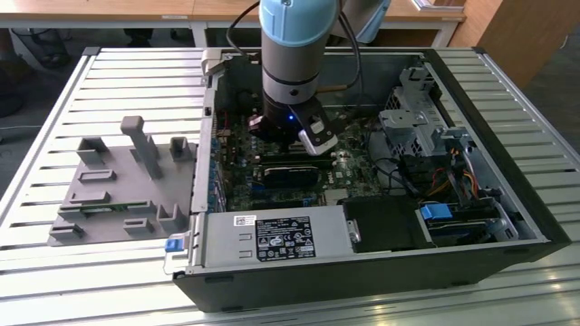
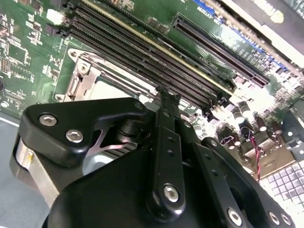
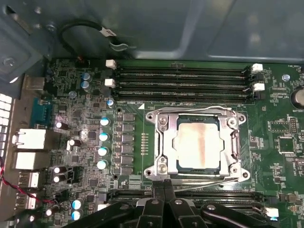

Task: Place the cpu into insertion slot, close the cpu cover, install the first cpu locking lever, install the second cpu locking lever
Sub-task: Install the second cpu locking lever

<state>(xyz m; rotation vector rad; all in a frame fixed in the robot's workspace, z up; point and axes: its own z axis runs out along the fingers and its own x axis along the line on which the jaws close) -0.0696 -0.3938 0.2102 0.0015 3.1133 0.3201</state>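
- Big picture: an open PC case (image 1: 521, 234) lies on a slatted table (image 1: 54, 285), with a grey parts fixture (image 1: 118, 197) toward the exterior view's left
- The arm (image 1: 295, 54) comes down from the upper middle of that frame into the case, and the gripper (image 1: 295, 144) hangs low over the green board (image 1: 358, 170), about dead centre of the frame
- In the first wrist view the cpu (image 3: 198, 145) sits flat in the slot (image 3: 176, 164), silvery-tan top facing up, so that step looks done to me
- The cover (image 3: 164, 142) is folded down around the cpu and frames it on all four sides, so I'd call that closed too
- That leaves the levers as the step in hand, I reckon. A thin wire lever (image 3: 209, 180) runs along the cover edge nearest the gripper; I can't tell if it's hooked or loose
- Jaws: the two fingertips (image 3: 157, 192) are pinched right together, with nothing visible between them
- Where the cpu is vs the jaws: it isn't between them. The tips sit just beside the cover's near edge, close to one end of that wire lever, with the cpu just beyond it. I can't tell if they're touching the lever
- My guess is the lever job needs a firm press down plus a sideways nudge under its catch, and a closed tip suits that fine
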